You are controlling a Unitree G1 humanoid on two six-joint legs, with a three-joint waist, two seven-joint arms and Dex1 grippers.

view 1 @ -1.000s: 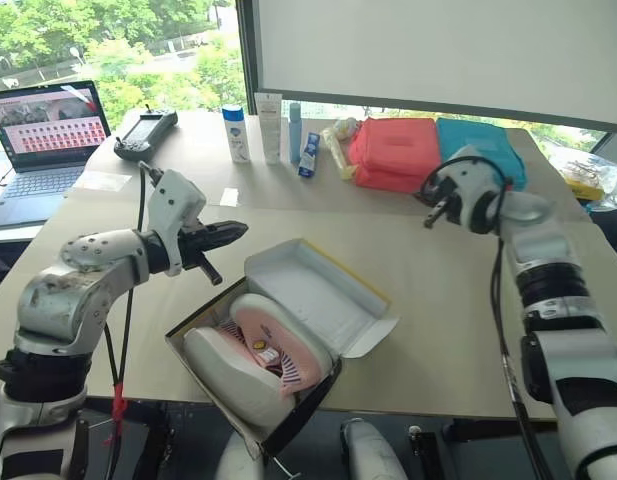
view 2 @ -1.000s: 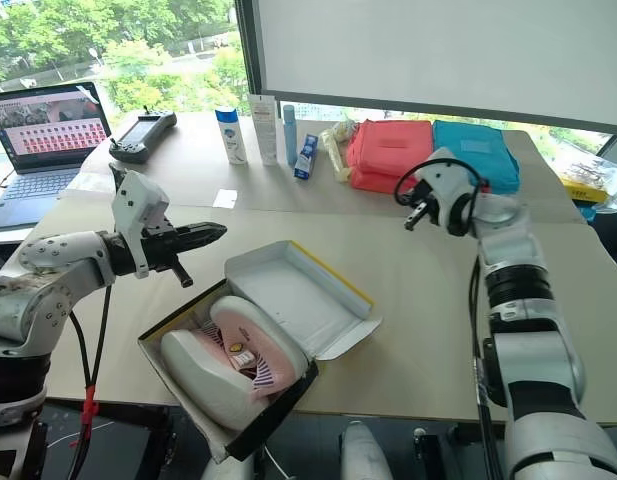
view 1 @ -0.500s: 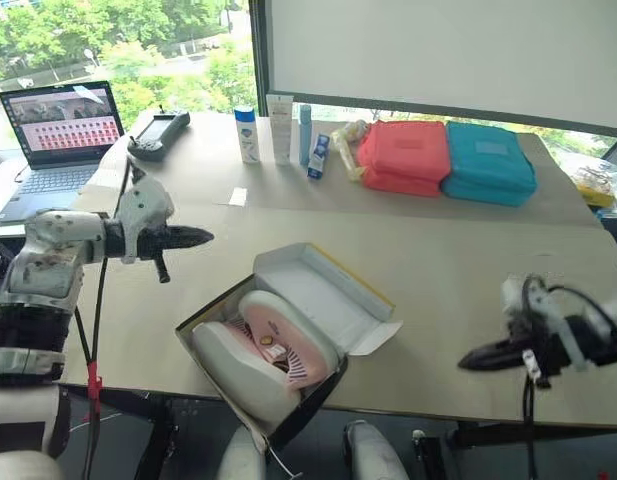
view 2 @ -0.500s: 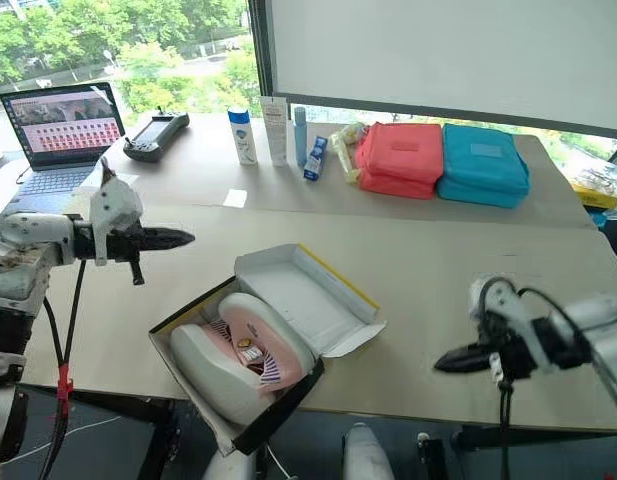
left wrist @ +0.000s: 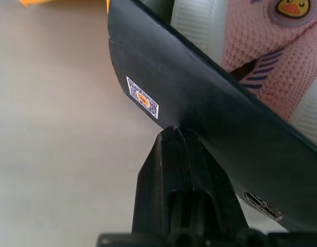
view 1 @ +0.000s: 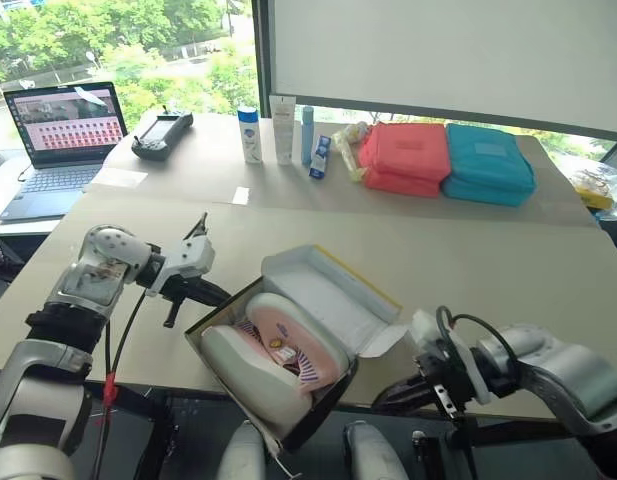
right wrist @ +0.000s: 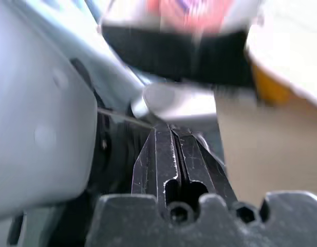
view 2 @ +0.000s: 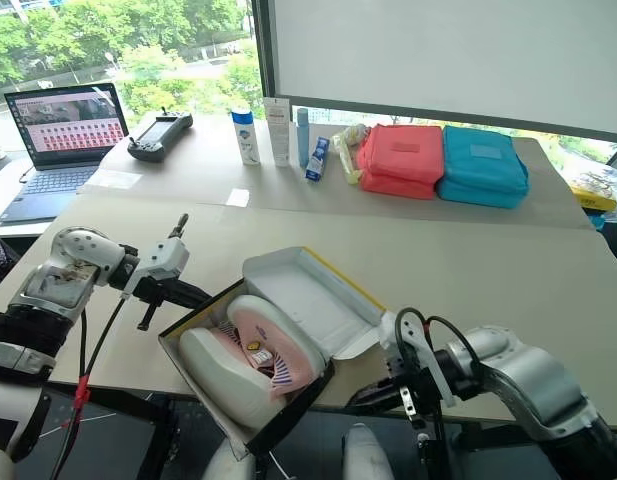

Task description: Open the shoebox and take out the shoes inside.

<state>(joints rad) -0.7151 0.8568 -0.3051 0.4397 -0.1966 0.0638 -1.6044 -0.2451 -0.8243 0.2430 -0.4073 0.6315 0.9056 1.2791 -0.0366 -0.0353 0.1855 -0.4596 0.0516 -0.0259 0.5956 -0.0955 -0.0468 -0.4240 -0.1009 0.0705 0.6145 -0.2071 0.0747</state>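
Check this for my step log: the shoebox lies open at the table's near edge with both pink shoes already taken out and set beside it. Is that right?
Not quite. The shoebox does lie open at the near edge of the table, but the pink shoes are still inside it, not set beside it. The left eye view shows them lying in the box, and the left wrist view shows pink knit above the box's black side.

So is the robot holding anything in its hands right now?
No, nothing. Both grippers are shut and empty. The left gripper points at the shoebox's black side; the right gripper is at the table edge.
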